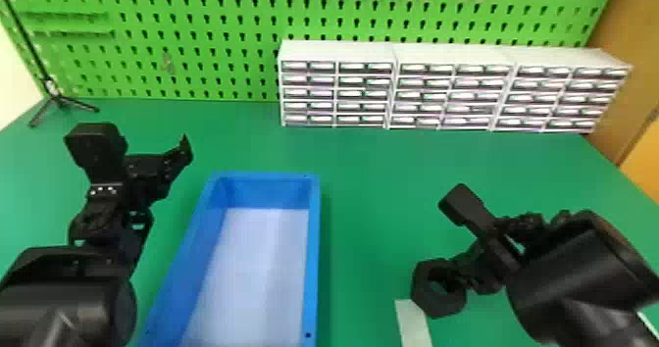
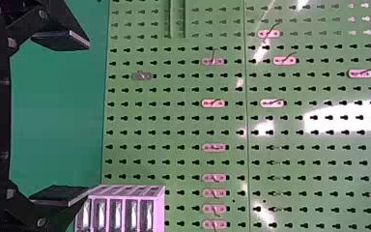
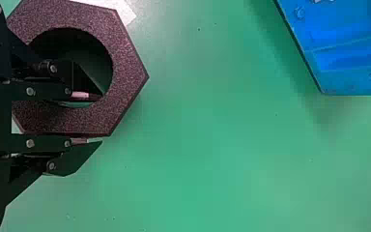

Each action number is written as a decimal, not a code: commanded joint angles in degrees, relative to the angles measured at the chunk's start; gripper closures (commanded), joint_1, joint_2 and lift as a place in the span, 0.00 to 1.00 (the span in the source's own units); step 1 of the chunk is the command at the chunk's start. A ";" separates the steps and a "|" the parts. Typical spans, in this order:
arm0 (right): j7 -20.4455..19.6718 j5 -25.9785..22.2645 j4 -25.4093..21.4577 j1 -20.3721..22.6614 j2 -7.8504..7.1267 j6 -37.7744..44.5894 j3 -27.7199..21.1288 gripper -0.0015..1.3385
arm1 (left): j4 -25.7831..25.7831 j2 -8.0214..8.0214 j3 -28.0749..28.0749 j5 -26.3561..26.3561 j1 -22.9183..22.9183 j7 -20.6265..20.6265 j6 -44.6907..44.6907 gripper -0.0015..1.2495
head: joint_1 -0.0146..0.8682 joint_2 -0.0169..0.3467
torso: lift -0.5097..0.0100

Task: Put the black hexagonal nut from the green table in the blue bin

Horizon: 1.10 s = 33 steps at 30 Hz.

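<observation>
Head view: thick black hexagonal nut (image 1: 441, 307) between blue plastic bin (image 1: 312, 253) and green worktop (image 1: 367, 164)'s right edge. Left wrist view: left gripper (image 2: 87, 120)'s fingers spread. Right wrist view: right gripper (image 3: 101, 119)'s fingers pinch one flat wall through the hole, a sound hold; probably stiff, grainy, hardly slippery.

From my station I have the desk (image 1: 367, 160) ahead with the bin (image 1: 267, 193) on it, a little left of the middle. The nut (image 1: 424, 292) sits to the bin's right, in the right gripper (image 1: 463, 276): one finger is in its hole, the other outside its rim. A strip (image 1: 414, 324) lies on the desk, its far end by the nut. My left gripper (image 1: 139, 157) is left of the bin. Behind, the drawer units (image 1: 338, 53) run from the middle to the right before the pegboard (image 1: 147, 84); the tripod (image 1: 58, 98) stands back left.
</observation>
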 commanded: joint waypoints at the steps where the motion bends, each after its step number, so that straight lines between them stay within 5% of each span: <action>1: 0.13 -1.64 -0.02 -0.50 -0.47 0.43 0.05 0.74 | -0.06 0.00 0.03 -0.09 -0.03 0.00 0.00 0.17 | 0.79 0.12 | 0.80; 22: 1.45 -15.44 1.91 -8.94 -2.93 0.96 -0.57 0.74 | 0.03 0.00 -0.05 -0.17 -0.12 0.00 0.00 0.17 | 0.79 0.12 | 0.80; 33: 1.45 -24.50 4.11 -13.86 -1.88 0.25 -0.92 0.74 | 0.03 0.00 -0.23 -0.17 -0.12 0.00 0.00 0.17 | 0.79 0.12 | 0.80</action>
